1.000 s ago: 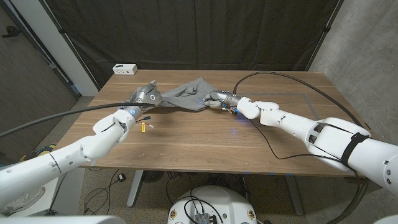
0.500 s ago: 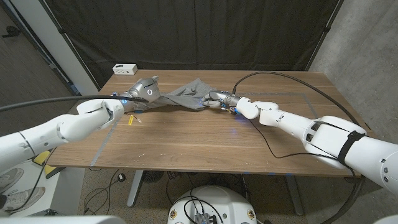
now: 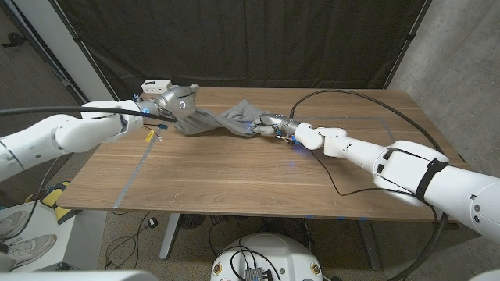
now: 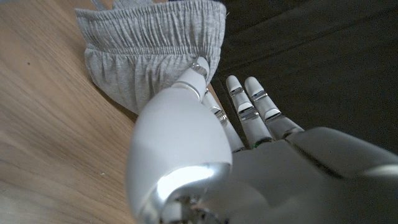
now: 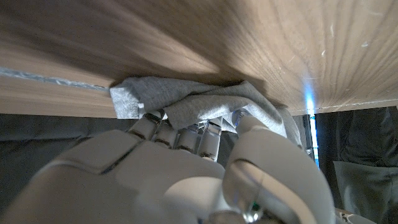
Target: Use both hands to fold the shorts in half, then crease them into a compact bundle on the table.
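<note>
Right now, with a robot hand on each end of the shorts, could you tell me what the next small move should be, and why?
Probably carry the left robot hand across toward the right robot hand, laying its end over the other. The shorts lie stretched between the two near the table's far edge, the left holding the waistband and the right gripping bunched cloth, so no fold exists yet.

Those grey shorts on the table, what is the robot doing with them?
The robot is working on folding the grey shorts, which lie bunched near the far side of the wooden table. Its left hand holds one end, by the elastic waistband as the left wrist view shows, and its right hand grips the other end. The cloth is stretched between the two hands and crumpled, so no neat fold is made yet. A small white box sits at the table's far left corner.
</note>
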Robot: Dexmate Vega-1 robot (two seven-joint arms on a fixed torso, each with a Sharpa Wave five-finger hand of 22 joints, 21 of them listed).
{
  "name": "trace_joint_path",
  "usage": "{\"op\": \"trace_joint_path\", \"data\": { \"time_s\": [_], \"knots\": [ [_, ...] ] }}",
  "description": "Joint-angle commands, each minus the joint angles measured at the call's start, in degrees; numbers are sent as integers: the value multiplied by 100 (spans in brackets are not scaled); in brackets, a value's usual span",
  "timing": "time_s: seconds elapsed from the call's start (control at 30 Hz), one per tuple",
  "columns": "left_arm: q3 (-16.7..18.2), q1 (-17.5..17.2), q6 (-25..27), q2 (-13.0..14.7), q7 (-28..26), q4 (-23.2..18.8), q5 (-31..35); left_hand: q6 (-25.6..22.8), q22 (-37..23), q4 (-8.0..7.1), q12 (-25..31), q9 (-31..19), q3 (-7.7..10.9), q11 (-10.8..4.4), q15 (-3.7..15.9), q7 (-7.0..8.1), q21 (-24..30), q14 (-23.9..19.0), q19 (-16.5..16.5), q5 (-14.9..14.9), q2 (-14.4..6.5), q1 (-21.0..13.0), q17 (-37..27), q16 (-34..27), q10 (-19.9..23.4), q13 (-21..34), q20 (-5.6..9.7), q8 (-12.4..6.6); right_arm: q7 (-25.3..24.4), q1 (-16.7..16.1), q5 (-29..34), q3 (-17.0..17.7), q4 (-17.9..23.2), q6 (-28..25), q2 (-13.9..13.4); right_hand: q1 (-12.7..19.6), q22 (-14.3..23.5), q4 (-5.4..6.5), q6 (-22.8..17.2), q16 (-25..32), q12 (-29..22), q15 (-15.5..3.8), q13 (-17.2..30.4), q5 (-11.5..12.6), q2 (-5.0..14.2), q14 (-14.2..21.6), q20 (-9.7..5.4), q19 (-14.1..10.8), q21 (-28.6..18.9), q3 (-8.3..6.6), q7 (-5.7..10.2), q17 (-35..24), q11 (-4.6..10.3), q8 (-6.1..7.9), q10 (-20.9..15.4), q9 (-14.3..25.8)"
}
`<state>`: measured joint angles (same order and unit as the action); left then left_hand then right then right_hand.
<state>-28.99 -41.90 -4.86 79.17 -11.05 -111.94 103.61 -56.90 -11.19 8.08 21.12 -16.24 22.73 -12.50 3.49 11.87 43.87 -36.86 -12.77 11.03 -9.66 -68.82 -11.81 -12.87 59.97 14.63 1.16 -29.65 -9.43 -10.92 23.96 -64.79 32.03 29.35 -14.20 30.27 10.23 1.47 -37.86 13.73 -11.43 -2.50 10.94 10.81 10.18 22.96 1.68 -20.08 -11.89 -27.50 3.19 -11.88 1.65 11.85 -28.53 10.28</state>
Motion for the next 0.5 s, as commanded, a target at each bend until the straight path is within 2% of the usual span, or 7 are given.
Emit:
{"op": "trace_joint_path", "data": {
  "time_s": [0.03, 0.07, 0.5],
  "knots": [
    [-333, 1152, -1242, -239, -705, 276, 699, 58, -2, -21, -29, -48, -9, 0, 1011, -5, 28, 29, -23, 36, 15, -57, -20, 14, -30, 771, 40, -64, -201, 202, -161, -299, -775, 166, 369, 86, 13, -68, -63, -38, 9, -316, 12, 19, 7, -27, 31, -38, -33, -17, -3, -16, -30, -12, -1, 30],
    [-435, 1393, -1433, -364, -838, 344, 844, 67, -1, -22, -37, -56, -13, 0, 1011, -4, 30, 28, -21, 38, 14, -59, -21, 14, -32, 778, 42, -75, -185, 211, -178, -332, -830, 127, 399, 90, 13, -75, -63, -37, 8, -317, 12, 18, 7, -30, 32, -32, -30, -18, 10, -19, -26, -13, -4, 30],
    [-1540, 3139, -2215, -1128, -1723, 956, 1672, 175, 3, -45, -110, -132, -31, -1, 1013, -6, 52, 35, 2, 58, 2, -68, -22, 40, -55, 851, 48, -185, -303, 276, -447, -630, -1012, -147, 498, 107, 13, -114, -69, -28, 18, -331, 13, 6, 17, -59, 35, -23, -25, -21, 13, -45, -21, -24, 9, 32]
  ]
}}
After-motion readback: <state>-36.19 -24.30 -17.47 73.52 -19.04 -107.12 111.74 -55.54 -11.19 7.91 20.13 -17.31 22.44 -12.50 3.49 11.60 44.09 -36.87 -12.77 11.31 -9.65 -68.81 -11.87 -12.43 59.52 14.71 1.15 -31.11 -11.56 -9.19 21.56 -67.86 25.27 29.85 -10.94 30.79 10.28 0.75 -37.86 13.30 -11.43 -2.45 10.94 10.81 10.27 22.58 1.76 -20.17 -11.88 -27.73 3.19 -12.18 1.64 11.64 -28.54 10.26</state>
